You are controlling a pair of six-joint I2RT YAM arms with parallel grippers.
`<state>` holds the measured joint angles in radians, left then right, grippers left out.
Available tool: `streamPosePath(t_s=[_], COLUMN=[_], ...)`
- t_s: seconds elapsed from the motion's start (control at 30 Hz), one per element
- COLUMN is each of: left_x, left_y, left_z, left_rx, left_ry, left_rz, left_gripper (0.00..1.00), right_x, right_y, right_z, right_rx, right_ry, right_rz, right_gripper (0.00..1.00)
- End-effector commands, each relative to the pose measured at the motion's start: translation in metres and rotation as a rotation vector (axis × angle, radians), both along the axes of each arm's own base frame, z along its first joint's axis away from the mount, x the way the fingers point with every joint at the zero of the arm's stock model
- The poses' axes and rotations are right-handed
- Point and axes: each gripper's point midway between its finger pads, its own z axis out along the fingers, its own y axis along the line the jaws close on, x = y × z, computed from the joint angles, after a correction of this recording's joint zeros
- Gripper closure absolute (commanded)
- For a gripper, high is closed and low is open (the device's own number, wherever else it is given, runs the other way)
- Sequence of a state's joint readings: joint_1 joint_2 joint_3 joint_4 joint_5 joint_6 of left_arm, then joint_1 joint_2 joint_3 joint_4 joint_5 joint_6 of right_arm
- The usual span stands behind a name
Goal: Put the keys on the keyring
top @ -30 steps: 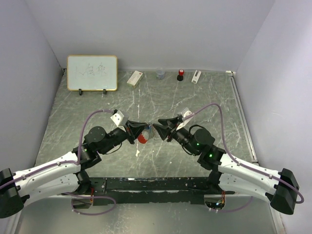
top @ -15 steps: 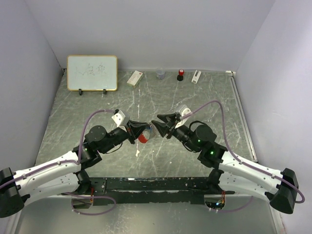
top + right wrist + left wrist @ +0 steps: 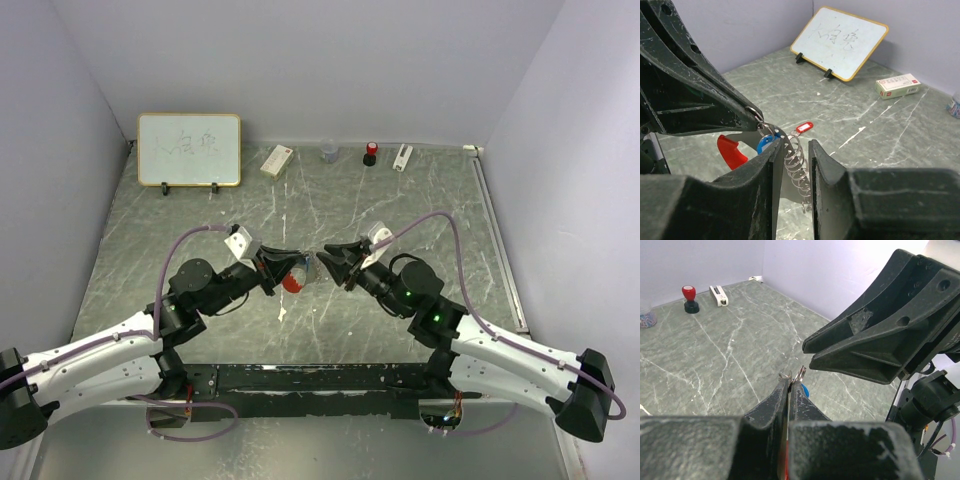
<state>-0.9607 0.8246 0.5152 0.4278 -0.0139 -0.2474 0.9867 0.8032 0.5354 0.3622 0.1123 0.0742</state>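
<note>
Grey-green marbled table (image 3: 420, 210) enclosed by pale lilac walls, seen from above and from both wrists. Left arm (image 3: 100, 355) and right arm (image 3: 500, 345) reach in from the near edge, and their grippers meet tip to tip above the middle of the table. At the back left a whiteboard (image 3: 189, 150) with a yellow frame stands tilted on small feet. A white box (image 3: 897, 85) lies to its right, and further along the back edge stands a red-topped stamp (image 3: 688, 293).

Left gripper (image 3: 792, 383): jaws pressed together, pinching the top ring of the keyring (image 3: 799, 172) at the very tip, with small metal ends poking out above the fingers. The ring chain hangs down from that pinch, and the red fob (image 3: 731, 152) dangles beneath the left gripper, clear of the table.

Right gripper (image 3: 795, 147): jaws parted, both fingers short of the hanging chain, with a thin gap showing beside the rings.

Blue key (image 3: 764, 144): its head shows just beside the upper rings, under the left gripper's tip. Whether it is threaded on cannot be told.

Red key (image 3: 804, 127): hangs from the ring chain, off the table.
</note>
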Motion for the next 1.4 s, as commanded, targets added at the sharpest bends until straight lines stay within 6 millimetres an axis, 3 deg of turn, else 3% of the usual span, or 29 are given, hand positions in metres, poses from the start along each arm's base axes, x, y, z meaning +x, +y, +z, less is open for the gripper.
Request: streamPosePath(t_s=[0.0,0.23,0.67,0.77,0.87,1.0,1.17,1.37], left_x=[-0.002,-0.001,0.004,0.006,0.007,0.006,0.000,-0.008], left_y=[0.000,-0.002,-0.003,0.000,0.003,0.002,-0.007,-0.015], left_z=[0.035,0.033,0.036,0.038,0.043,0.044,0.040,0.041], left_rx=[-0.075,-0.077,-0.085,-0.097,-0.117,-0.114,-0.101,-0.086], left_ry=[-0.053,-0.045,-0.046,-0.046,-0.051,-0.054,-0.063,-0.091], left_rz=[-0.013,-0.012,0.007,0.025,0.039,0.030,-0.026,-0.087], left_gripper=[0.93,0.93,0.93,0.93,0.93,0.93,0.93,0.93], right_x=[0.002,0.004,0.006,0.011,0.021,0.020,0.007,-0.002], right_y=[-0.001,0.004,0.024,0.014,-0.010,-0.025,-0.019,-0.007], right_z=[0.007,0.015,-0.001,-0.003,0.002,0.012,0.026,0.025], right_rx=[0.049,0.083,0.027,0.050,0.108,0.133,0.099,-0.003], right_ry=[0.005,0.000,0.049,0.067,0.060,0.024,-0.055,-0.142], right_rz=[-0.011,-0.010,0.041,-0.016,-0.137,-0.173,-0.084,0.005], right_gripper=[0.74,0.74,0.72,0.73,0.74,0.73,0.74,0.76])
